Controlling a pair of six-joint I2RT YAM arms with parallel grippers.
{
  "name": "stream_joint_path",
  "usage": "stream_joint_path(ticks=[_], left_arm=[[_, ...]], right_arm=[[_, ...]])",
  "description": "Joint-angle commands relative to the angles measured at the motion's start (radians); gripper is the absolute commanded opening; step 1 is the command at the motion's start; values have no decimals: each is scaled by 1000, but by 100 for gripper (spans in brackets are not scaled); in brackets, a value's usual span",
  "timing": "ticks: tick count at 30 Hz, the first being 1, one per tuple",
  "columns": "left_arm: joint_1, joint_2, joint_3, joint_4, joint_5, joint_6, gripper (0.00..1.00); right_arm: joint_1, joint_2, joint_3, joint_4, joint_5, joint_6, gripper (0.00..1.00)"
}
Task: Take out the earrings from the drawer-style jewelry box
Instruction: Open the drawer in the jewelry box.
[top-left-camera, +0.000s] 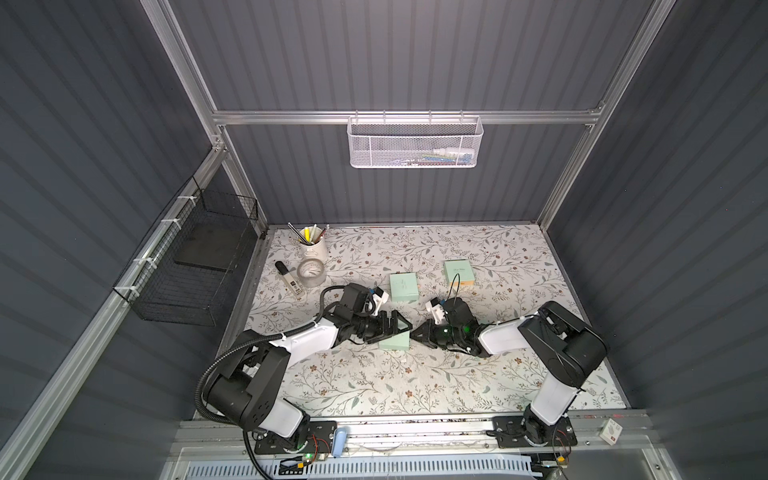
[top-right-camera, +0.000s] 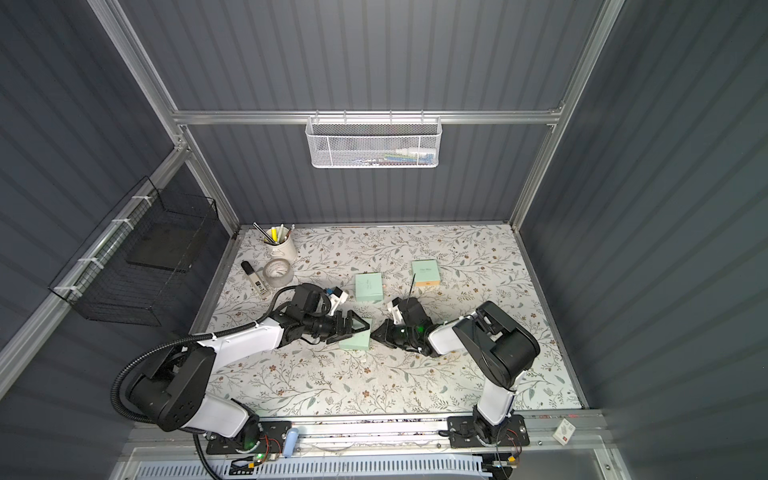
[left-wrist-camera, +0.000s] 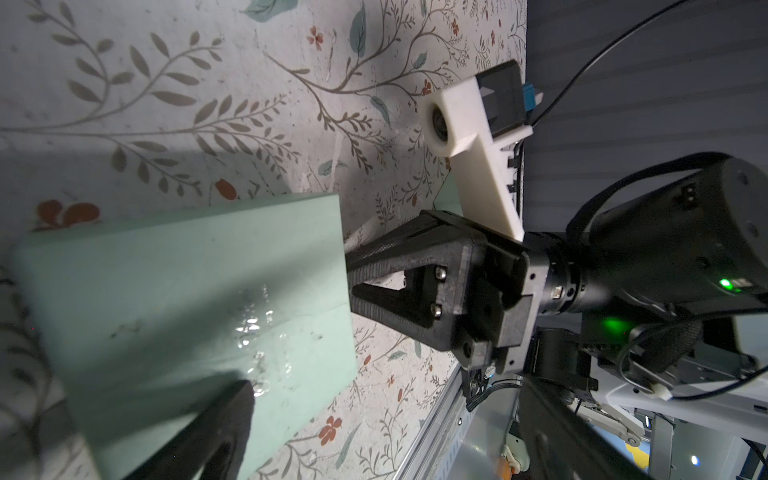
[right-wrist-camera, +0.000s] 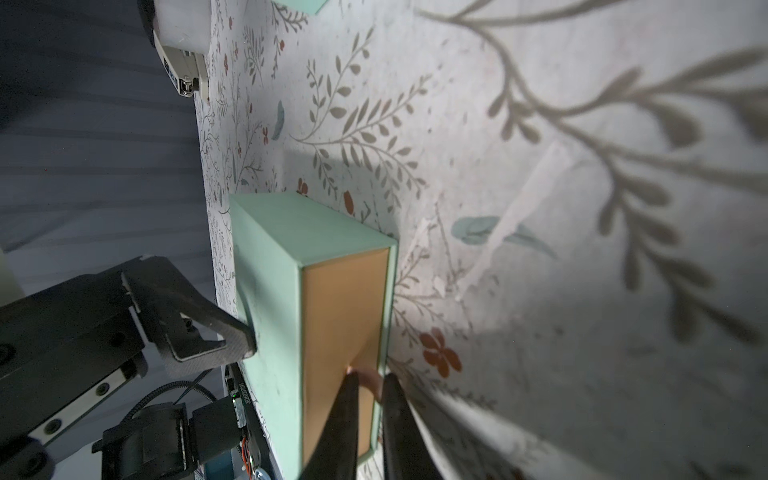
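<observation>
jewelry box (top-left-camera: 395, 344) centre, two boxes (top-left-camera: 403, 286) (top-left-camera: 459, 272) behind it, pen cup (top-left-camera: 312, 249) back left

Left gripper (top-right-camera: 355, 331) over box (top-right-camera: 356, 343) (mint green); right gripper (top-right-camera: 375, 335) at its edge.

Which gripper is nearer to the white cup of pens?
Left. The left gripper presses on the mint box between them, at its end toward the pen cup; the right gripper pinches the drawer tab at the opposite end, farther away.
</observation>
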Motion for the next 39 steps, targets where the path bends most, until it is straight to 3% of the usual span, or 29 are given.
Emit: stream_joint_path(ticks=[1,16,39], left_arm=[[-5,11,-10,-30,-30,6,100],[-5,18,-10,-33,-45,5,100],[-5,-2,-21,-67,-86,16,100]], right_arm=[[-2,16,26,30,-12,-17,15],[-3,28,29,45,-13,-21,0],[-66,-133,-143,28,108,37,0]])
